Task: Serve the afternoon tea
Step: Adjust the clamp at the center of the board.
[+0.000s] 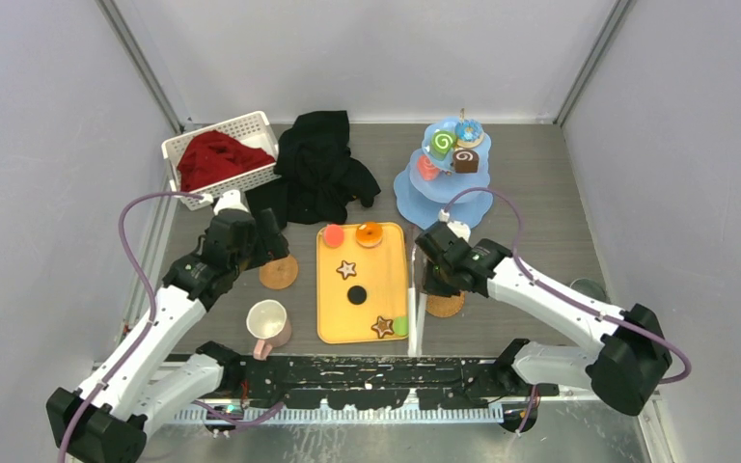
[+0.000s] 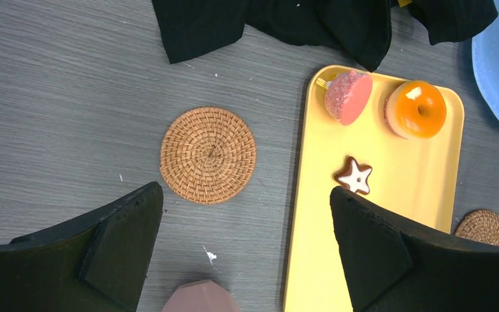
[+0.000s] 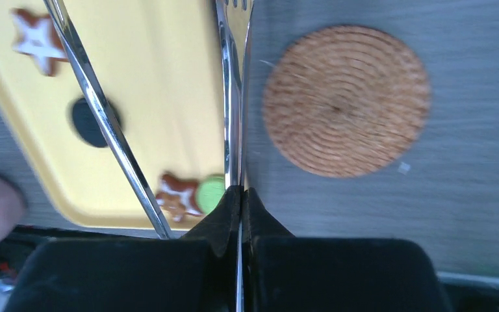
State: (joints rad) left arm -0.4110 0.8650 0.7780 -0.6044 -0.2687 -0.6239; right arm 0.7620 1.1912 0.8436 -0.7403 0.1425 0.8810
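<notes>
right hand (image 3: 239, 195) pinched shut on metal tongs (image 3: 229, 97), whose arms reach over the edge of the yellow tray (image 3: 162, 65) beside a woven coaster (image 3: 345, 101); left hand (image 2: 245, 198) spread wide and empty near a second coaster (image 2: 208, 155); sweets (image 2: 347, 97) — a star cookie (image 2: 355, 175), an orange donut (image 2: 416, 108) — lie on the tray; the blue stand (image 1: 420, 203), far right, carries more; cream mug (image 1: 268, 323) stands left of the tray.

Shiny metal utensil (image 3: 232, 97), woven rattan coaster (image 3: 345, 101)
</notes>
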